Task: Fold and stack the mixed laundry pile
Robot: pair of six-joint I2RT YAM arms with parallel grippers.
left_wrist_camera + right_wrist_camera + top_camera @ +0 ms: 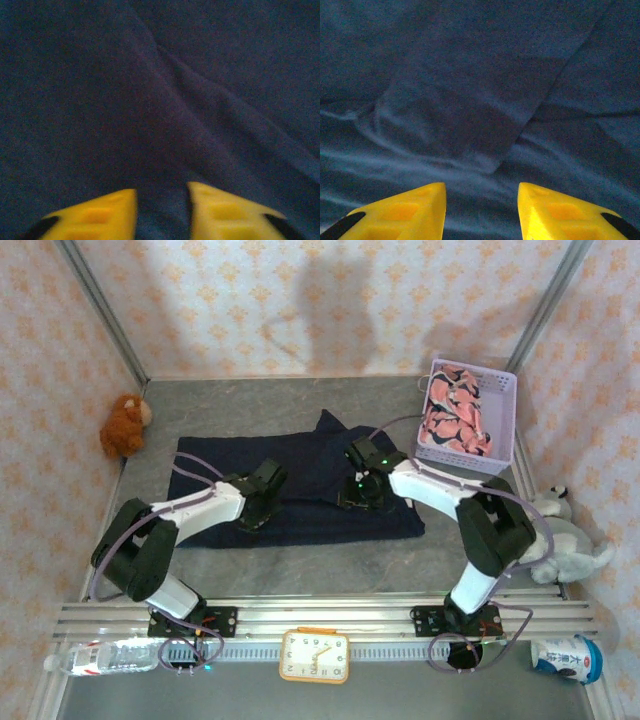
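Observation:
The large dark navy garment (310,455) lies spread flat across the middle of the table. My left gripper (252,518) is pressed down on its front left part. In the left wrist view the yellow fingers (110,212) stand close together, and the navy cloth (175,100) shows through the gap between them at the left gripper (162,202). My right gripper (360,498) rests on the garment's right half. There the right gripper (481,197) is open over wrinkled navy cloth (470,90) and a folded corner. The pink printed garment (455,415) lies bunched in the basket.
The lavender basket (505,380) stands at the back right. A brown plush toy (125,425) sits at the left wall, a grey one (565,540) at the right edge. A clock (315,655), a bottle (100,657) and a cup (568,658) lie along the near rail.

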